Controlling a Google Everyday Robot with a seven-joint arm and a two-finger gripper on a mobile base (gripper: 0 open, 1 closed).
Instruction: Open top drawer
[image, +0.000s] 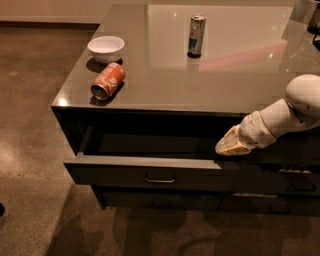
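Found at 6 o'clock under the worktop (165, 85): the top drawer (125, 172), already pulled partway out. Found at 3 o'clock by its right end: the gripper (231, 145), closed tight and holding nothing. Looks close to done; next, maybe tug a bit more, nice and straight.

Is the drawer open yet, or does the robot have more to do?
Mostly done: the top drawer sticks out from the cabinet, and its dark inside shows. In hand: the gripper sits at the drawer's right end, by the front's top edge, away from the handle. Left: perhaps a bit more pull, then moving away.
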